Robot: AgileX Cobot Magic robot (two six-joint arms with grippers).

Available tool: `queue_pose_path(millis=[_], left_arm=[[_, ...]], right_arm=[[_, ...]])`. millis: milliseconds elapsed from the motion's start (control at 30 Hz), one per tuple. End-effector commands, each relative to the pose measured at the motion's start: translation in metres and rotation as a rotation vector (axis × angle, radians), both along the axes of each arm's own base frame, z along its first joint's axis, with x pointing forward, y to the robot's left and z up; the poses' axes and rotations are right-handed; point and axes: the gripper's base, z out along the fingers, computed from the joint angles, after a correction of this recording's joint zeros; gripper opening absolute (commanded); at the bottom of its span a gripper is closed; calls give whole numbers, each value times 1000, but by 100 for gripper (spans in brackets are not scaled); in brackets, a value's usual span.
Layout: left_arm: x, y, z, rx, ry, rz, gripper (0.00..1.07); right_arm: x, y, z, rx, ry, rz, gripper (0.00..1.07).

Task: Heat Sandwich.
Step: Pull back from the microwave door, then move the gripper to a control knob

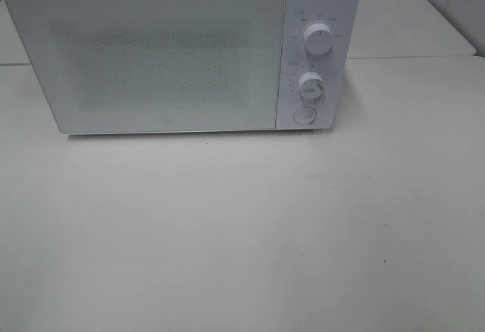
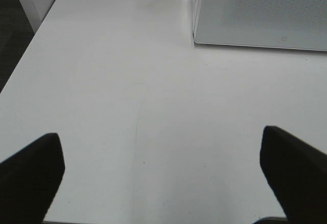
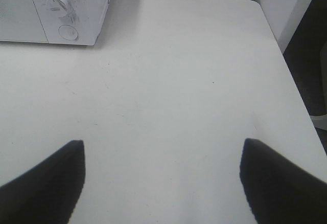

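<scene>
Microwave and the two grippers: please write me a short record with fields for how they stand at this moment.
microwave: white, door shut, standing on the table
controls: upper knob, lower knob, round button, all on its right panel
sandwich: not seen in any view
left gripper: open, holding nothing, over bare table
right gripper: open, holding nothing, over bare table

A white, box-shaped microwave oven [image 1: 167, 51] is seen standing upright at the far side of a pale tabletop [image 1: 242, 233], its front turned toward the high camera. Its wide door [image 1: 151, 59], fitted with a dotted grey-white window, is shut flush. On the narrow panel right of the door, a round white upper dial [image 1: 319, 38], a lower dial [image 1: 311, 85] and a round push button [image 1: 304, 116] are stacked.
</scene>
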Motion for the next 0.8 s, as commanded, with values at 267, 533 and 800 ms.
queue_pose_path(millis=[267,533,800], left_arm=[[-3,-1,1,-2,-31,-2,98],[-3,-1,1,-2,-31,-2,98],[-3,-1,1,-2,-31,-2,98]], right_arm=[[-3,0,1,-1,-41,2,76],[-3,0,1,-3,-42,1,78],[-4,-1,5,-2,-67,1,80]])
